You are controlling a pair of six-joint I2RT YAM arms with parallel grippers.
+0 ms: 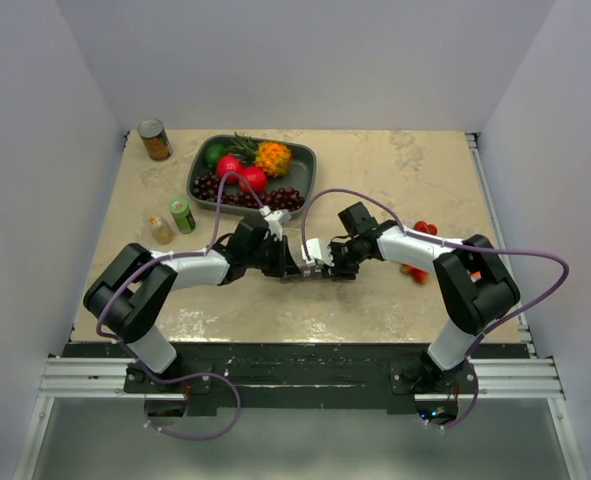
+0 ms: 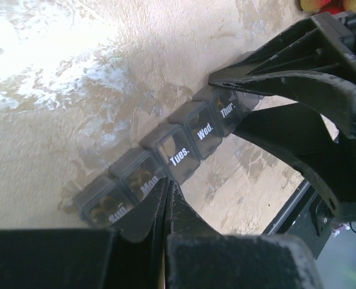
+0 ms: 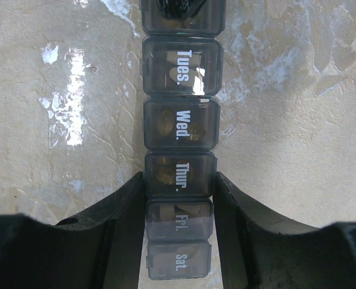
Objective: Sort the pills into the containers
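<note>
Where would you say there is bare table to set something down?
Bare: far right, between the fruit tray and the table edge; the near strip along its front edge. Crowded: the centre, where left gripper and right gripper meet at the pill organizer.

We're in a robotics lab cell here: plain white panels (image 1: pixel 35 150) box in a mottled beige worktop (image 1: pixel 395 170), with the left arm (image 1: pixel 180 270) and right arm (image 1: pixel 420 248) bolted along an aluminium rail (image 1: pixel 80 380).

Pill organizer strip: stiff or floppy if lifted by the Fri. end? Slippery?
Pill organizer looks like rigid moulded plastic: probably stays straight. Small translucent compartments: likely light. Smooth sides, gripped off-centre by the right gripper near Thur./Fri., so it may pivot or slip.
</note>
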